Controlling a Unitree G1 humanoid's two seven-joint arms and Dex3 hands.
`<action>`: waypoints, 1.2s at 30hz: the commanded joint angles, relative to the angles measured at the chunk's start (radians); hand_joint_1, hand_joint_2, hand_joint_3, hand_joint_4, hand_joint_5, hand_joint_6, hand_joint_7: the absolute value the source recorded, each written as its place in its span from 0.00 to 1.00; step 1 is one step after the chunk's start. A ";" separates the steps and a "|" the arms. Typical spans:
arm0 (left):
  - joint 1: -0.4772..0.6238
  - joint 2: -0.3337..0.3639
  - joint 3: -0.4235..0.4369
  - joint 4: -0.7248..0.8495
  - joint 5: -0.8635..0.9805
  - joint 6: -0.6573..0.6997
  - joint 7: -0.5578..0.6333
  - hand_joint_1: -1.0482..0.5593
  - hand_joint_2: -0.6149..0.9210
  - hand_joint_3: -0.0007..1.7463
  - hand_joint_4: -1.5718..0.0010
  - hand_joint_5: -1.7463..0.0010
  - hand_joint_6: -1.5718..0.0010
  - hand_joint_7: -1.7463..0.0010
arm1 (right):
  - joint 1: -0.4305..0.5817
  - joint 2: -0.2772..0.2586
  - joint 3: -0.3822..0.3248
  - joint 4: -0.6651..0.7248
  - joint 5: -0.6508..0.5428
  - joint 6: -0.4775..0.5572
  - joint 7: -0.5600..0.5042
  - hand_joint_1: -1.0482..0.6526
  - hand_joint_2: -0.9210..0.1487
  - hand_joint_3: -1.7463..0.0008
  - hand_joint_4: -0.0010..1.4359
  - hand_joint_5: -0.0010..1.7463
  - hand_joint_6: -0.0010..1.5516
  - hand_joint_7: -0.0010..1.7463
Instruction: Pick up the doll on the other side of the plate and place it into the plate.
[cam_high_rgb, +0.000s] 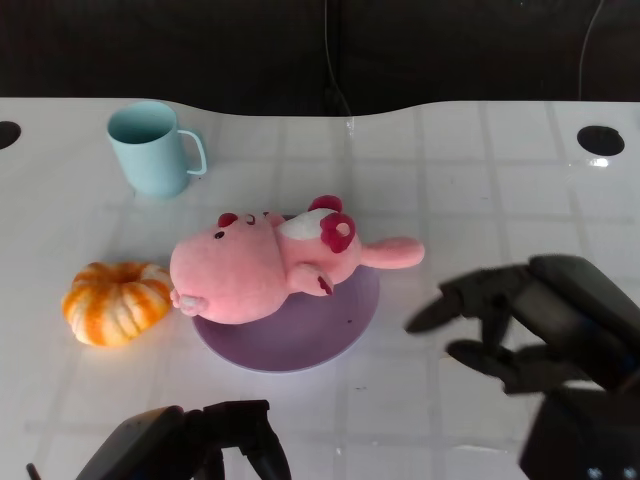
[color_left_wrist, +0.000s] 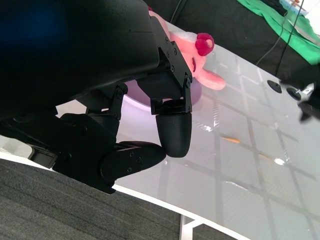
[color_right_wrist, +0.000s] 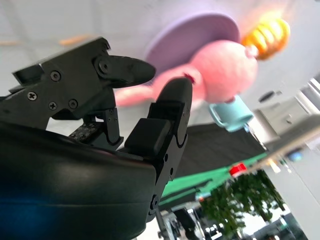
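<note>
1. Glossy white counter (cam_high_rgb: 480, 180) with faint tile-like grid lines runs under everything; its far edge is wavy, a round dark hole sits near each far corner, and black backdrop lies beyond.
2. At the centre lies the doll (cam_high_rgb: 270, 265), a soft, fuzzy pink plush with a rounded, plump body, a white patch, darker magenta ear-like bits and a long pink limb pointing right. It rests on its side on the plate (cam_high_rgb: 330, 330), its body overhanging the plate's far-left rim.
3. That plate is a flat, smooth lilac disc, its near and right portions bare.
4. Just left of the doll, close to the top of its head, sits a ribbed orange-and-white pumpkin (cam_high_rgb: 115, 300), rounded and lobed; whether they touch cannot be told.
5. Farther back on the left stands an upright pale blue mug (cam_high_rgb: 150, 148), smooth, with its handle facing right.
6. Hovering to the right of the plate, the right hand (cam_high_rgb: 520, 320) has matte black fingers (color_right_wrist: 172, 107) spread apart with nothing between them, their tips aimed at the doll but apart from it.
7. Low at the near edge, the left hand (cam_high_rgb: 215, 440) has its fingers (color_left_wrist: 172, 130) curled inward on nothing, clear of the plate.
</note>
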 joint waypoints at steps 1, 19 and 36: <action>0.009 0.015 0.000 -0.019 0.003 0.000 -0.008 0.52 0.84 0.44 0.58 0.05 0.56 0.28 | 0.067 -0.058 -0.042 -0.045 0.012 -0.015 0.025 0.62 0.44 0.38 0.65 0.84 0.65 0.51; 0.014 0.021 0.000 -0.001 0.002 -0.025 0.001 0.52 0.82 0.44 0.57 0.05 0.56 0.28 | 0.298 -0.058 -0.057 -0.153 -0.096 -0.003 -0.021 0.65 0.49 0.40 0.64 1.00 0.57 0.73; -0.030 0.023 0.007 0.084 0.001 -0.064 0.016 0.51 0.85 0.39 0.55 0.08 0.54 0.31 | 0.223 -0.012 -0.026 0.067 -0.096 -0.163 -0.167 0.67 0.63 0.28 0.66 0.98 0.62 0.70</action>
